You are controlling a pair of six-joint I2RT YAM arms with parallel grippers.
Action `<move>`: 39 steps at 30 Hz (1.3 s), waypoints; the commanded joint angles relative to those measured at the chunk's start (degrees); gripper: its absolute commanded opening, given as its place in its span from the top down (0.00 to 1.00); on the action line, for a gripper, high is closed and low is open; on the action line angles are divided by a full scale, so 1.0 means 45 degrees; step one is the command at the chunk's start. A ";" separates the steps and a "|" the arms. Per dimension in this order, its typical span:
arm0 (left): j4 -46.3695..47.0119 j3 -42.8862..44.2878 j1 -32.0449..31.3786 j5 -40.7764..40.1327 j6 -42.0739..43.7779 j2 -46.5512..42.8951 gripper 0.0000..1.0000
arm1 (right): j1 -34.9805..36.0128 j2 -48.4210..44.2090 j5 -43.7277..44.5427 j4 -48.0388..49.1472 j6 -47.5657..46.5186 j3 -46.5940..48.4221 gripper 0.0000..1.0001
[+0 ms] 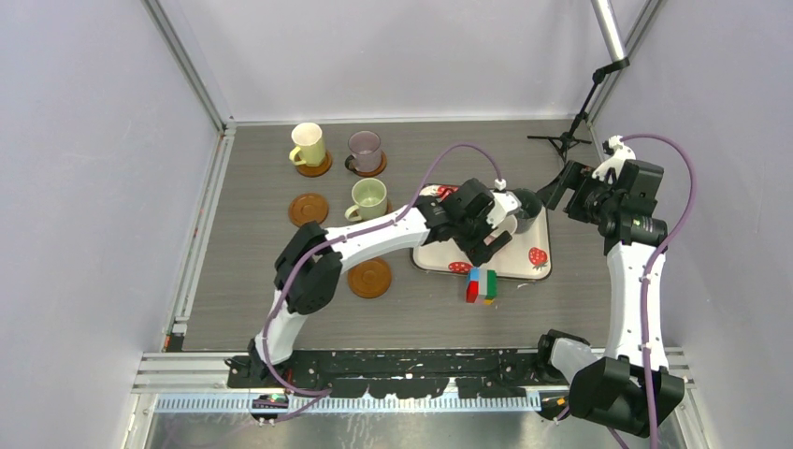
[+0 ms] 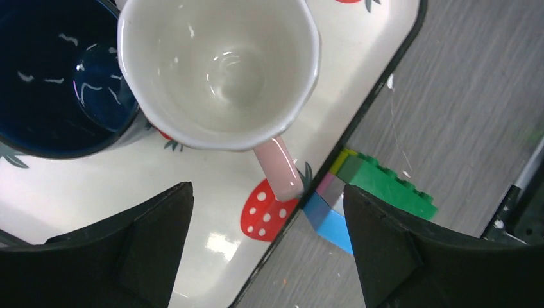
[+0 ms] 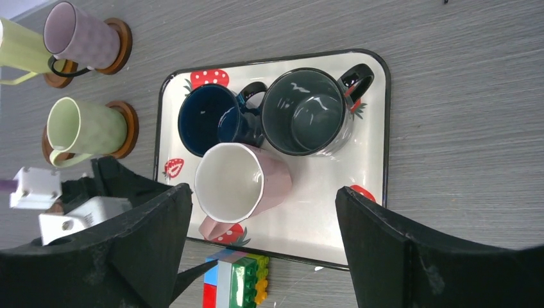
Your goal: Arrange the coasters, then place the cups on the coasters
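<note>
The left claw hangs spread and empty over the pink cup on the tray, its fingers framing the handle from above, probably lining up a grab, with the blue cup and grey cup crowded beside it. The right claw, also spread and empty, is held high at the right, I'd guess to leave room. A bare coaster lies left of the tray, awaiting a cup.

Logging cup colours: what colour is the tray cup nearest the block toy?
Pink outside, white inside; the cup shows best in the right wrist view.
</note>
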 commanded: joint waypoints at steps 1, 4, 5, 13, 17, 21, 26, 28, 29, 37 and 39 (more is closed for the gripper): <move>-0.0500 0.1019 0.0052 -0.0401 -0.0009 0.0715 0.14 | -0.0050 -0.0243 0.0253 0.0517 0.0191 0.0363 0.13; -0.0311 0.1142 0.0037 -0.0569 0.0179 0.0986 0.17 | -0.0068 -0.0286 0.0225 0.0575 0.0189 0.0304 0.13; -0.0262 0.1208 0.0039 -0.0724 0.0215 0.1076 0.17 | -0.0073 -0.0268 0.0149 0.0576 0.0179 0.0302 0.13; 0.0044 0.1596 0.0222 -0.1918 0.0864 0.1539 0.36 | -0.0074 -0.0267 -0.0108 0.0565 0.0129 0.0225 0.13; -0.0172 0.1923 0.0304 -0.1745 0.0826 0.1843 0.39 | -0.0069 -0.0270 -0.0144 0.0576 0.0106 0.0226 0.13; -0.0593 0.2469 0.0347 -0.0677 0.0900 0.2208 0.40 | -0.0070 -0.0254 -0.0171 0.0576 0.0080 0.0224 0.13; -0.0730 0.2856 0.0368 0.0263 0.0934 0.2479 0.45 | -0.0077 -0.0265 -0.0194 0.0574 0.0067 0.0210 0.13; -0.0932 0.3143 0.0374 0.0235 0.0968 0.2690 0.48 | -0.0094 -0.0280 -0.0186 0.0565 0.0042 0.0206 0.13; -0.1101 0.3289 0.0369 0.0221 0.0990 0.2781 0.50 | -0.0098 -0.0267 -0.0194 0.0575 0.0051 0.0205 0.13; -0.1478 0.3300 0.0408 0.0177 0.0833 0.2360 0.84 | -0.0091 -0.0276 -0.0141 0.0574 0.0030 0.0186 0.13; -0.1338 0.2927 0.0407 0.0123 0.0733 0.1773 0.94 | -0.0088 -0.0264 -0.0100 0.0569 -0.0001 0.0156 0.13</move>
